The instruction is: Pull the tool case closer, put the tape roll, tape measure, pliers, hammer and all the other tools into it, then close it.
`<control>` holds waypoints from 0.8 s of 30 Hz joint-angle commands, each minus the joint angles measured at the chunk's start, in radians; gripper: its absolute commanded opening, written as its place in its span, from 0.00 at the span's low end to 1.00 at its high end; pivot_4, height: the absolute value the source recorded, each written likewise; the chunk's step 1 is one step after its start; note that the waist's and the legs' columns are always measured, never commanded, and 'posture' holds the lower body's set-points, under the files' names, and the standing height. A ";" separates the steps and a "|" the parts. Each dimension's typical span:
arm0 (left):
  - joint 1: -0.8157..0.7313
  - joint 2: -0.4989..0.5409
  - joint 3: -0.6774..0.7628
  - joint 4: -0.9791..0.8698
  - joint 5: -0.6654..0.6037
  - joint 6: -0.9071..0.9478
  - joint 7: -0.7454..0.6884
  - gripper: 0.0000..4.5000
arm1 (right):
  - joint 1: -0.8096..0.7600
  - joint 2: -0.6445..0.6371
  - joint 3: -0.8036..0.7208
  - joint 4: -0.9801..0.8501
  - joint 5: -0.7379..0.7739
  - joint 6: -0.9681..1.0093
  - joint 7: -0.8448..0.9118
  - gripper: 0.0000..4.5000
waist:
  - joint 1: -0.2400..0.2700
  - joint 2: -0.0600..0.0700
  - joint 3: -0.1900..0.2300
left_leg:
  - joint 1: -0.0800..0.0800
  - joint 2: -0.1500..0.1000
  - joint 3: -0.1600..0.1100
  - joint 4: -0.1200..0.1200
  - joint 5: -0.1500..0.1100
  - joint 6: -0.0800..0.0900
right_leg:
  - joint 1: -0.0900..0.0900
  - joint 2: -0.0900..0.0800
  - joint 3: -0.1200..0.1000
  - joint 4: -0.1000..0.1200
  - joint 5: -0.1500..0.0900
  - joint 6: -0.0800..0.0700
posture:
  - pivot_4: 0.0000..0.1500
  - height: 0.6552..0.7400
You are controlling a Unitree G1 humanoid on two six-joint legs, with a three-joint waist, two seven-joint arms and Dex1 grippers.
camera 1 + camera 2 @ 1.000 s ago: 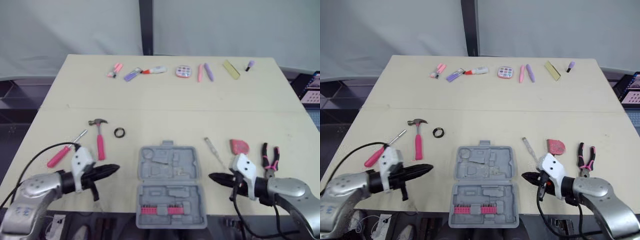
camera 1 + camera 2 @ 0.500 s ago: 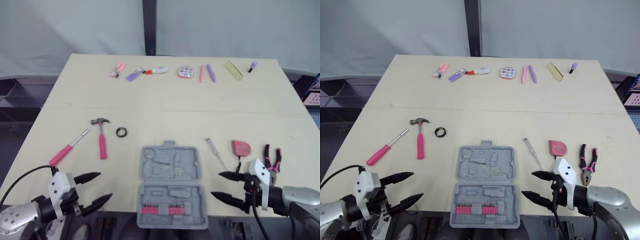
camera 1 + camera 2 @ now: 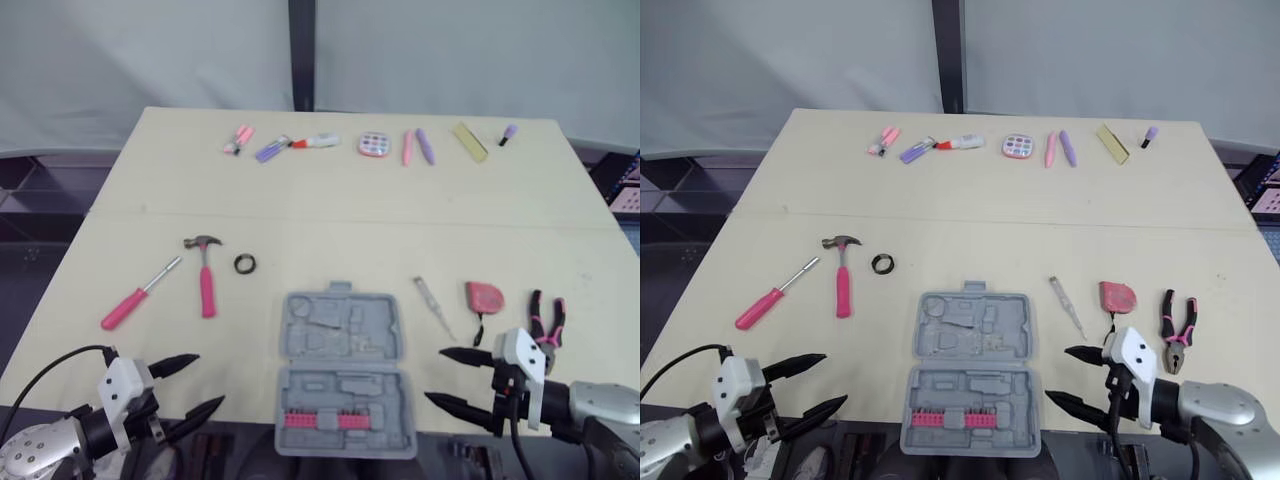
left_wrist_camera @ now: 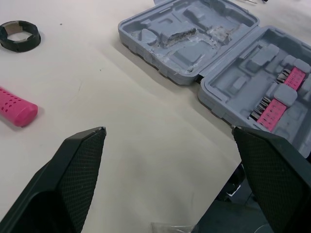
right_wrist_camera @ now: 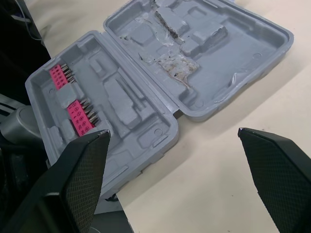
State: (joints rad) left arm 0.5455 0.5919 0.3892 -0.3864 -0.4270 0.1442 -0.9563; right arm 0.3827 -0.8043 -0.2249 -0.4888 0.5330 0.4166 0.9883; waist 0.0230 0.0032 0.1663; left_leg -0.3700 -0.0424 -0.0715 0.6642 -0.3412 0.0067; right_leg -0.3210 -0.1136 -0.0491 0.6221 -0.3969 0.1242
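The grey tool case [image 3: 342, 370] lies open at the table's near edge, a pink bit strip [image 3: 317, 420] in its near half. My left gripper [image 3: 210, 380] is open to the left of the case and holds nothing. To the case's right, my right gripper [image 3: 434, 375] is open and empty too. A pink-handled hammer [image 3: 205, 275], a black tape roll [image 3: 245, 264] and a pink screwdriver [image 3: 135, 298] lie at the left. On the right are a thin tester screwdriver [image 3: 433, 306], a red tape measure [image 3: 484, 296] and pink-handled pliers [image 3: 546, 318].
A row of small items lies along the table's far edge, among them a round pink palette [image 3: 372, 144], two pens [image 3: 416, 146] and a yellow-green strip [image 3: 463, 139]. The near half of the case reaches the table's front edge [image 3: 230, 432].
Both grippers have gone from shut to open and drawn back toward the table's near edge, away from the case's sides. The tools and the case lie as before.
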 commanded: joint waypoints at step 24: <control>-0.924 0.501 -0.415 0.234 0.032 0.593 -0.113 0.99 | -0.132 0.110 0.022 0.063 -0.004 -0.246 0.042 0.99 | -0.024 0.002 0.001 | 0.001 -0.001 -0.001 -0.001 0.000 0.000 | -0.003 0.002 0.000 0.006 0.000 0.000 | 1.00 1.00</control>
State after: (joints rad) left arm -0.3400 1.0779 0.0023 -0.1787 -0.4377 0.7326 -1.0589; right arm 0.2486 -0.6839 -0.1786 -0.4191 0.5211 0.1779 1.0160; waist -0.0005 0.0051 0.1675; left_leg -0.3697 -0.0432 -0.0725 0.6633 -0.3412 0.0066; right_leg -0.3241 -0.1112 -0.0498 0.6284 -0.3970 0.1242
